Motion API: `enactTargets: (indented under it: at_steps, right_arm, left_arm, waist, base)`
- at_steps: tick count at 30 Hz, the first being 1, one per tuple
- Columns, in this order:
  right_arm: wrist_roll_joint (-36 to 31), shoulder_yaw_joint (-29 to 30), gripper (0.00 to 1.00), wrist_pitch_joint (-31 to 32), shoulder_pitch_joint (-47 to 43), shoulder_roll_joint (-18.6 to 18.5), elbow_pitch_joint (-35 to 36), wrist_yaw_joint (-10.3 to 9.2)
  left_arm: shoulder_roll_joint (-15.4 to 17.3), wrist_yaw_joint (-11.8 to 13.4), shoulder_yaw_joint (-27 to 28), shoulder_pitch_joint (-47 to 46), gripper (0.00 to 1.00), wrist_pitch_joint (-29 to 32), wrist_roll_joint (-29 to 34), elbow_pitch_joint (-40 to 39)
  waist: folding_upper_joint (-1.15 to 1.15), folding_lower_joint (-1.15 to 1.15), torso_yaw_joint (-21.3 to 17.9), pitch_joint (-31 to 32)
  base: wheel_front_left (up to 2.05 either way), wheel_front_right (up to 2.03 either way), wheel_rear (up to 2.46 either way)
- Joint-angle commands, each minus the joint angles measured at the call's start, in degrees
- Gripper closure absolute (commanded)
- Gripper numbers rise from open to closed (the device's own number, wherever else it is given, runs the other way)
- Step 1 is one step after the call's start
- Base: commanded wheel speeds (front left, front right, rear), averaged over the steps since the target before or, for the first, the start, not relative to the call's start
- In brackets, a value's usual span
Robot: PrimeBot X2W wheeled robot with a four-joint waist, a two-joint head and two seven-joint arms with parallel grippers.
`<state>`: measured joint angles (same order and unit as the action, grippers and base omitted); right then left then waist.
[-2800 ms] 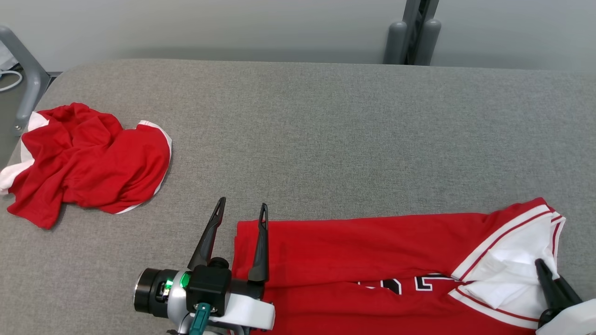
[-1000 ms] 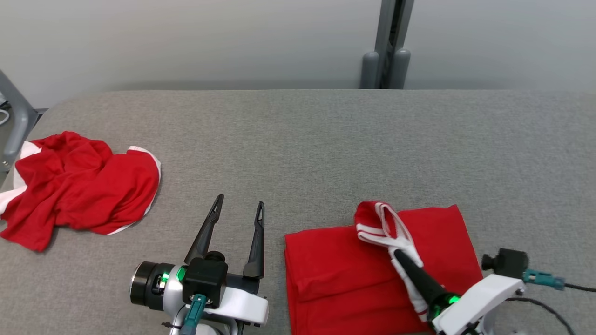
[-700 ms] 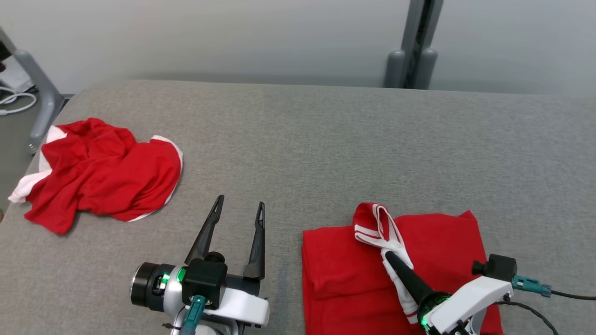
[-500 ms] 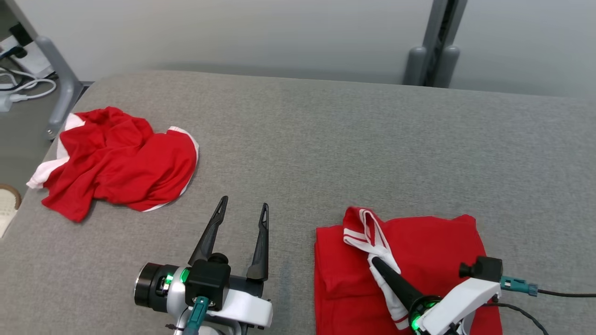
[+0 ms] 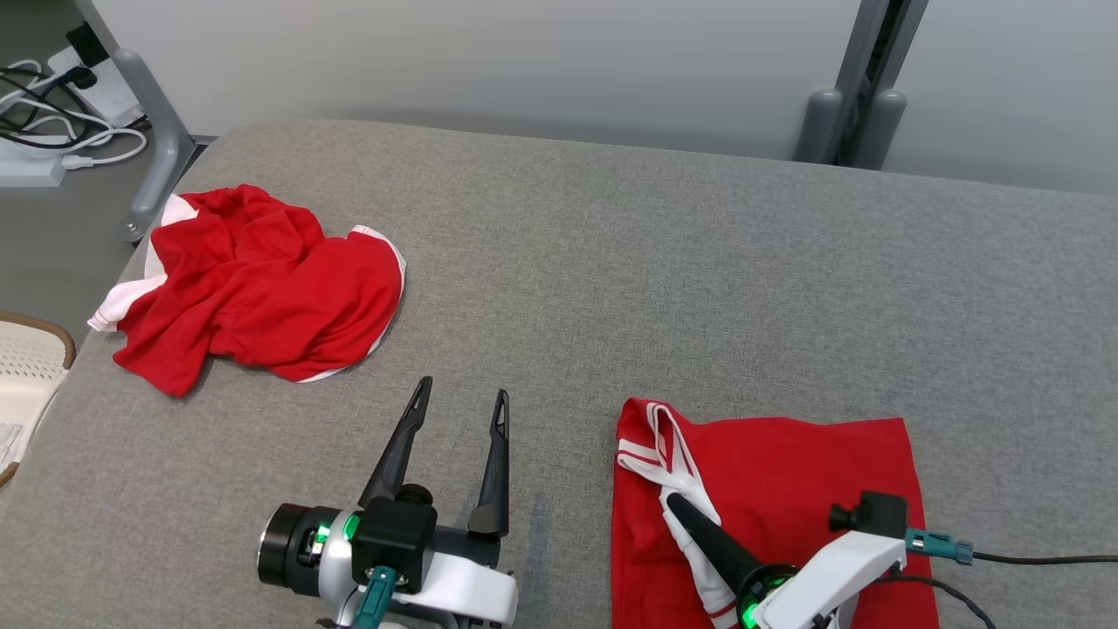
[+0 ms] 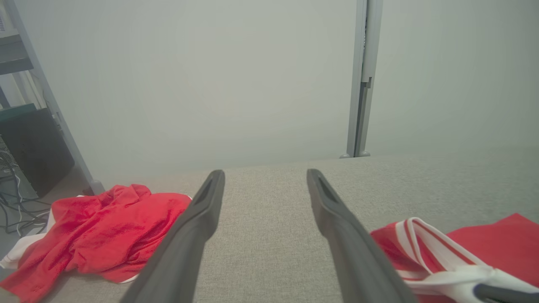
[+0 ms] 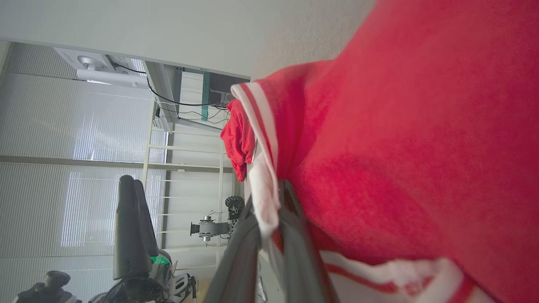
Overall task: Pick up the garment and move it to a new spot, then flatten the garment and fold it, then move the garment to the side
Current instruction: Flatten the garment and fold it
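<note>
**Desk:** Where's the folded garment (image 5: 786, 480)?
**Photographer:** On the counter (image 5: 611, 262), under the right jaws, clenched on its white trim (image 5: 638, 454); left jaws gape empty beside it.
**Desk:** Best way to shift it?
**Photographer:** Probably drag low and slow toward the side, so the folds hold.

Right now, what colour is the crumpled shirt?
The crumpled shirt is red with white trim; head view.

On the tabletop (image 5: 611, 245), the folded garment (image 5: 786, 472) lies near right under the right hand (image 5: 674, 502), the left hand (image 5: 463, 390) left of it, the crumpled garment (image 5: 262, 288) far left.
</note>
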<state>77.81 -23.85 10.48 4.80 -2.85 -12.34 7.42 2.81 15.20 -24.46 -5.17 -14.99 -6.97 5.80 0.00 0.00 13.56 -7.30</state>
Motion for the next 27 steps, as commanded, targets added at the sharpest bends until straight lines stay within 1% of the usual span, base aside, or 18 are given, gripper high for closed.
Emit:
enactTargets:
  at_steps: [1, 4, 5, 6, 8, 12, 21, 24, 27]
  right_arm:
    - [0.18, -0.19, 1.00, -0.44, 0.64, -0.21, -0.61, 0.12]
    - [1.10, -1.34, 1.00, -0.60, 1.55, -0.21, -2.33, 0.12]
    - [0.53, -1.64, 0.97, -0.88, 1.91, -0.20, -2.89, 0.12]
    - [0.25, -1.70, 0.00, -1.25, 2.16, -0.23, -3.54, 0.12]
    - [0.49, -2.50, 0.00, -1.12, 2.53, -0.21, -4.39, 0.12]
    - [1.79, -3.80, 0.00, -0.88, 2.97, -0.24, -3.50, 0.12]
    - [6.71, -7.60, 0.00, 0.77, 3.02, -0.21, 1.15, 0.12]
    - [7.16, -7.22, 0.00, 0.38, 3.88, -0.31, 3.41, 0.12]
    - [6.42, -5.00, 0.00, 0.15, 5.27, -0.32, 4.91, 0.12]
  left_arm:
    - [0.20, 0.20, -0.02, -0.46, 0.00, -0.22, -0.15, -0.10]
    - [0.20, 0.34, -0.34, -0.83, 0.00, -0.22, -0.24, 0.17]
    - [0.21, 0.37, -0.43, -0.90, 0.00, -0.22, -0.26, 0.24]
    - [0.21, 0.43, -0.41, -0.92, 0.00, -0.22, -0.24, 0.31]
    - [0.21, 0.50, -0.17, -0.94, 0.00, -0.22, -0.35, 0.15]
    - [0.20, 0.54, 0.23, -0.80, 0.00, -0.22, -0.52, -0.09]
    - [0.20, 0.05, 0.64, -0.17, 0.00, -0.22, -0.78, 0.17]
    - [0.20, 0.03, 1.04, 0.15, 0.00, -0.22, -0.68, 0.10]
    - [0.20, -0.05, 1.51, 0.45, 0.00, -0.22, -0.52, -0.21]
  waist:
    - [0.00, 0.00, 0.11, -0.12]
    - [0.00, 0.00, 0.31, -0.30]
    - [0.00, 0.00, 0.33, -0.32]
    - [0.00, 0.00, 0.33, -0.31]
    - [0.00, 0.00, 0.31, -0.24]
    - [0.00, 0.00, 0.19, 0.01]
    - [0.00, 0.00, -0.25, 0.97]
    - [0.00, 0.00, -0.54, 1.32]
    - [0.00, 0.00, -0.89, 1.59]
  base:
    - [0.00, 0.00, 0.00]
    - [0.00, 0.00, 0.00]
    - [0.00, 0.00, 0.00]
    - [0.00, 0.00, 0.00]
    - [0.00, 0.00, 0.00]
    - [0.00, 0.00, 0.00]
    - [0.00, 0.00, 0.00]
    - [0.00, 0.00, 0.00]
    - [0.00, 0.00, 0.00]
